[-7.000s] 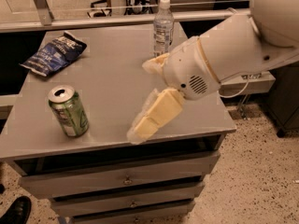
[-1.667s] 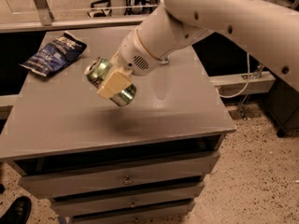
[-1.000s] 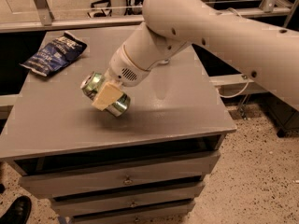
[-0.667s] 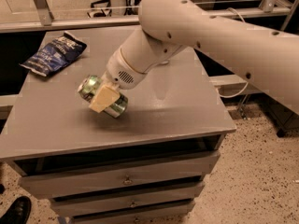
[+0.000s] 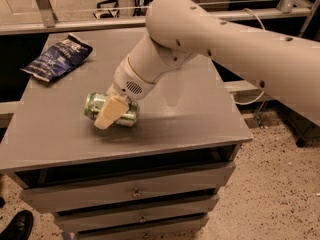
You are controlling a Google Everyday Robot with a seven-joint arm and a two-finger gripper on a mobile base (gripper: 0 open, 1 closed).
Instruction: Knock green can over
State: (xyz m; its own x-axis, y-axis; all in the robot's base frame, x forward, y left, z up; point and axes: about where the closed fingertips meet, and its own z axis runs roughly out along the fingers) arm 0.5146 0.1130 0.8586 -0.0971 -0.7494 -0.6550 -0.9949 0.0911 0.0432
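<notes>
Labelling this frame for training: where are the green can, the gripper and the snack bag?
green can (image 5: 91, 105), camera view, its left end.
gripper (image 5: 106, 115), camera view, pale finger crossing the can.
snack bag (image 5: 57, 56), camera view, its middle.

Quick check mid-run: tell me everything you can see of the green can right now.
The green can is a small, shiny metal drink can. It lies on its side on the grey cabinet top, left of centre, with its long axis running roughly left to right. The gripper lies across its middle from the front, hiding part of the body and apparently touching it. Green shows on both sides of the gripper. I cannot tell which end is the top, and no label markings can be read.
</notes>
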